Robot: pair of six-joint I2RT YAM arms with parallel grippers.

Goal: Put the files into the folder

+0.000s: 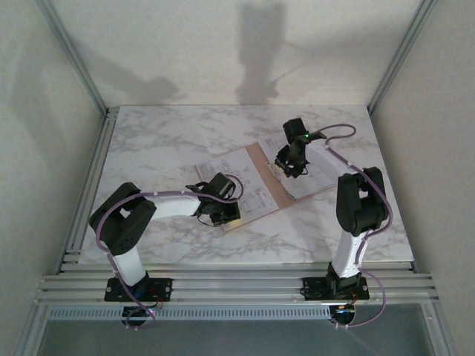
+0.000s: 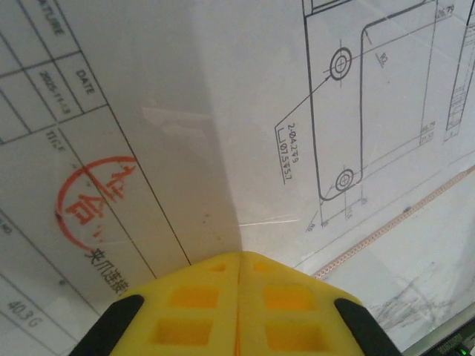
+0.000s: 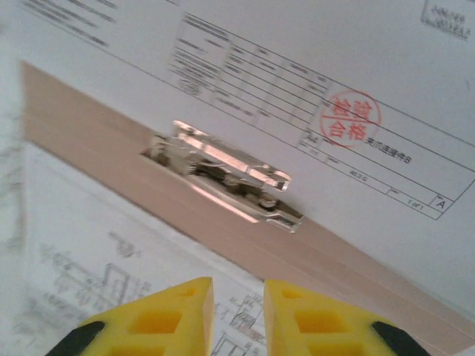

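The folder point(image 3: 89, 130) lies open on the table point(image 1: 163, 141), files point(image 1: 249, 187) on both leaves. Its near corner shows just in front of the left end effector point(image 2: 239, 258), whose fingers are together against a file. The right end effector point(image 3: 237, 285), fingers slightly apart, hangs over the folder's metal clip point(image 3: 223, 174).

Files point(image 2: 185, 89) white, black line drawings, red round stamp point(image 3: 349, 119); folder point(image 3: 82, 126) pinkish-tan; table point(image 1: 163, 137) grey-veined white marble.

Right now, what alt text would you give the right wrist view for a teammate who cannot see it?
The right gripper, its yellow fingertips slightly apart and holding nothing, hovers over a shiny metal clip on a strip of the tan folder. Printed white files lie on both sides of that strip, the upper one bearing a round red stamp.
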